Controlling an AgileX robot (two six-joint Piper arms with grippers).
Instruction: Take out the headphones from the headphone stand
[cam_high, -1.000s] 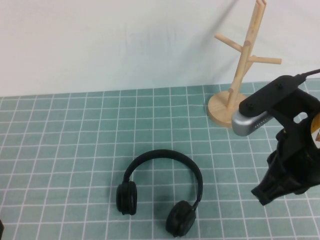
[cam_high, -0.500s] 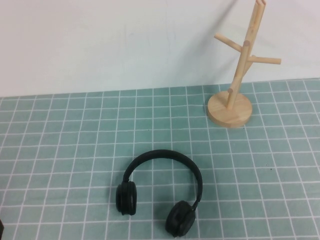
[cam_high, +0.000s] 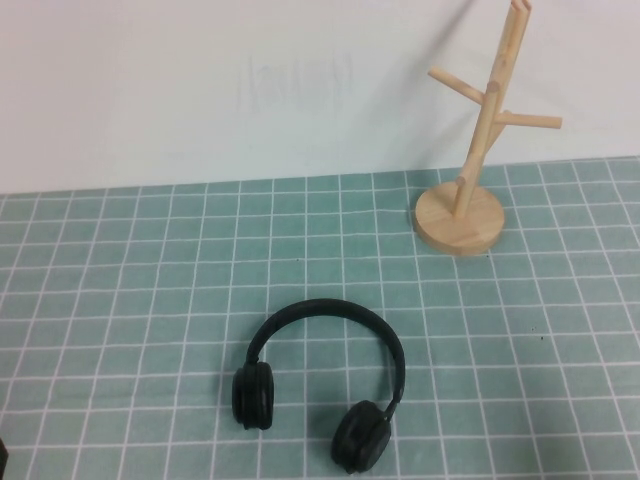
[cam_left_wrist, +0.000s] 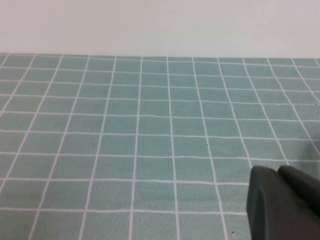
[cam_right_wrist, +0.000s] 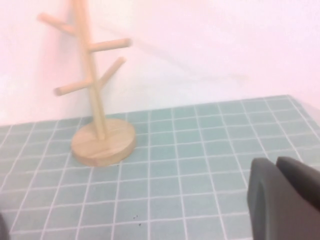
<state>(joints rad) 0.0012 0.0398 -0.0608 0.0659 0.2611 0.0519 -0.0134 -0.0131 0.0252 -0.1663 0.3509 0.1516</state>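
Observation:
The black headphones (cam_high: 320, 385) lie flat on the green grid mat, near the front middle, headband toward the back. The wooden headphone stand (cam_high: 478, 150) stands empty at the back right; it also shows in the right wrist view (cam_right_wrist: 95, 90). My left gripper (cam_left_wrist: 277, 172) is shut and empty, well above bare mat. My right gripper (cam_right_wrist: 276, 167) is shut and empty, to the right of the stand and apart from it. Neither arm shows in the high view.
The green grid mat (cam_high: 130, 290) covers the table up to a white back wall (cam_high: 200, 80). A dark object's edge (cam_high: 3, 460) shows at the front left corner.
The right arm, a second ago at the right edge of the high view near the stand, has withdrawn out of that view. Headphones and stand have not moved.

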